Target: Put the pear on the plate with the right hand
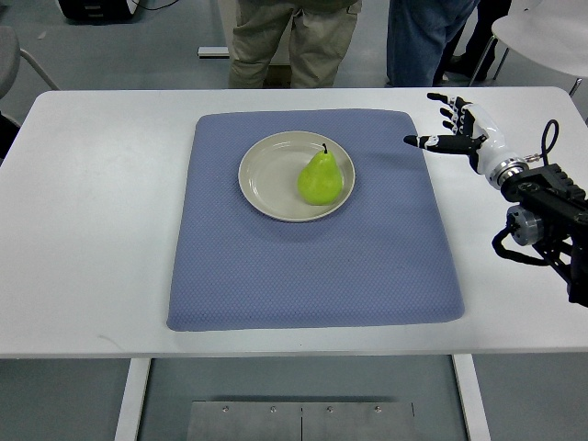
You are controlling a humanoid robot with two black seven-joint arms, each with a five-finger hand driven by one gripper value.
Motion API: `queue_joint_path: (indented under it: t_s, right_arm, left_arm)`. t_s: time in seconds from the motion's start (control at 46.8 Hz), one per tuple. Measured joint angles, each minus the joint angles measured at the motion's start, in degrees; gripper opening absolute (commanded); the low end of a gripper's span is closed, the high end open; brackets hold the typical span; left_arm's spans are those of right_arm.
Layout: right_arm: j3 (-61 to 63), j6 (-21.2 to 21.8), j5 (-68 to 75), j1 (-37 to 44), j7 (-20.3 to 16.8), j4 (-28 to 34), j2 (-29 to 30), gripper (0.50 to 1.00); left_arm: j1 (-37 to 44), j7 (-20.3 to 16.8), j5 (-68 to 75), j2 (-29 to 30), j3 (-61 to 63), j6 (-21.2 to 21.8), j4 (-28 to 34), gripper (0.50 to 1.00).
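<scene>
Green pear is lying on the right part of the plate, stem pointing away from the robot. Right hand is hovering well right of the plate, fingers spread and seemingly holding nothing.

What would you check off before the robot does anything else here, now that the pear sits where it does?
1. Pear lies on the plate: ok.
2. Pear is within the plate's rim, right of centre: ok.
3. Right hand is open, holds nothing, and is off to the right of the blue mat: ok.
4. Plate sits wholly on the mat: ok.
5. Two people stand at the table's far edge, none reaching over it: ok.
6. Left hand is out of view: cannot tell.
</scene>
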Motion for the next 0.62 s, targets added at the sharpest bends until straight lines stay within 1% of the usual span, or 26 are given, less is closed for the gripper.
queue_joint_path:
  t_s: [0.128, 0.192, 0.299, 0.491, 0.62]
  right_arm:
    - [9.50, 0.01, -0.01, -2.71, -3.15, 0.43, 0.04, 1.000]
    - [13.82, 0.01, -0.08, -4.05, -4.10, 0.84, 0.26, 1.000]
    - [20.48, 0.01, -0.10, -5.87, -4.20, 1.36, 0.97, 1.000]
    - [31.22, 0.00, -0.45, -8.64, -3.99, 1.70, 4.63, 1.000]
    - [35.91, -0.01, -0.47, -9.98, -3.95, 2.35, 7.14, 1.000]
  left_arm:
    - [0.00, 0.00, 0.00, 0.00, 0.00, 0.00, 0.00, 1.000]
    - [0.00, 0.00, 0.00, 0.00, 0.00, 0.00, 0.00, 1.000]
    - [0.00, -0.01, 0.00, 0.00, 0.00, 0.00, 0.00, 1.000]
    - [0.00, 0.01, 0.00, 0.00, 0.00, 0.00, 0.00, 1.000]
    - [0.00, 0.00, 0.00, 0.00, -0.01, 0.00, 0.00, 1.000]
